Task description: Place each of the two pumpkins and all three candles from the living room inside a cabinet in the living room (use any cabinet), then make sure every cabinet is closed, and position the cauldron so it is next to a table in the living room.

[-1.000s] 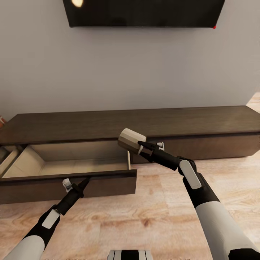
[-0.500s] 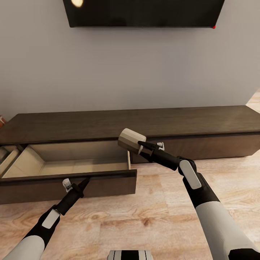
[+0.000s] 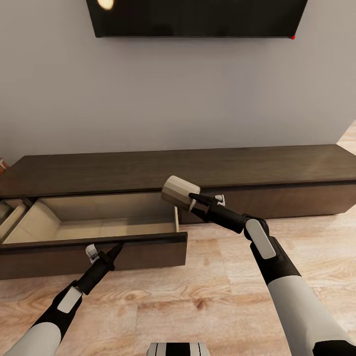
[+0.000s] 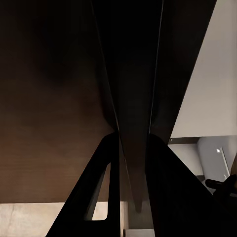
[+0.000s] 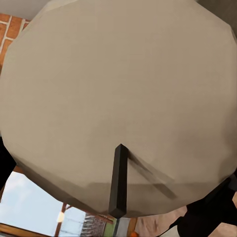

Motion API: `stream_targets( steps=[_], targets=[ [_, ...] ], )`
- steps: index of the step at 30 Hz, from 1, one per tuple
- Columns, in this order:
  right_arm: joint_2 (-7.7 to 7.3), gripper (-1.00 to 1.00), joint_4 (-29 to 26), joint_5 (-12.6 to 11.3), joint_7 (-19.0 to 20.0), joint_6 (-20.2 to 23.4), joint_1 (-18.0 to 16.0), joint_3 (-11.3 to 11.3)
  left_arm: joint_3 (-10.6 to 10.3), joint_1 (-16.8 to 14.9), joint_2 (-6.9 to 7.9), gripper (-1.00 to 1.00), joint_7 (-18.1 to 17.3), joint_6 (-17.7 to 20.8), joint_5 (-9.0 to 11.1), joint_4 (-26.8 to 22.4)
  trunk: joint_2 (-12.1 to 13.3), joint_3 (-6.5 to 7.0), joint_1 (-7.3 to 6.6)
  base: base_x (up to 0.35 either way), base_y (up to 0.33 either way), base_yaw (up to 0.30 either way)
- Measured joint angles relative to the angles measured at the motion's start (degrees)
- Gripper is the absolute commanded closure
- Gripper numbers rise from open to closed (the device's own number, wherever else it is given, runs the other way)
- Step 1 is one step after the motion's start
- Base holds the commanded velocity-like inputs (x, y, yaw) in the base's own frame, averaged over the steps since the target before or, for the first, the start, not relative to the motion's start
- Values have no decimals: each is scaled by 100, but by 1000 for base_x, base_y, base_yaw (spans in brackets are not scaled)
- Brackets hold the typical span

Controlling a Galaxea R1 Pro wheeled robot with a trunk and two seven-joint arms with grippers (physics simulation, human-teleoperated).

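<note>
The cabinet (image 3: 207, 170) is a long, low dark-brown unit against the wall. Its left drawer (image 3: 99, 222) is pulled out, and the pale wood interior looks bare. My right gripper (image 3: 191, 199) is shut on a candle (image 3: 178, 191), a stubby grey-brown cylinder tilted on its side just above the drawer's right end. The candle's pale top (image 5: 118, 98) and its dark wick (image 5: 118, 182) face the right wrist camera. My left gripper (image 3: 117, 247) sits at the drawer front (image 3: 148, 251), its fingers (image 4: 96, 187) closed around the dark panel's top edge. No pumpkins, cauldron or table are in view.
A dark TV screen (image 3: 198, 17) hangs on the grey wall above the unit. A second open compartment (image 3: 10, 215) shows at the far left. Wood floor (image 3: 207, 296) lies between me and the cabinet. The cabinet's right drawer fronts are closed.
</note>
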Motion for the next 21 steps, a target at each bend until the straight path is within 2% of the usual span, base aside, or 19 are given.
stream_targets(
  steps=[6, 14, 21],
  targets=[
    [0, 100, 0, 1, 2, 0, 0, 0, 0, 0, 0, 100, 1, 0, 0, -1, 0, 0, 0, -4, 0, 0],
    [0, 100, 0, 5, 0, -2, 0, 0, 5, -1, -12, 100, 5, 0, 5, 1, 0, 0, 1, -131, 0, 0],
    [0, 100, 0, 0, 1, 0, 0, 0, 15, -54, -18, 100, 112, 6, 16, 0, 0, 0, 0, -23, 0, 0]
  ],
)
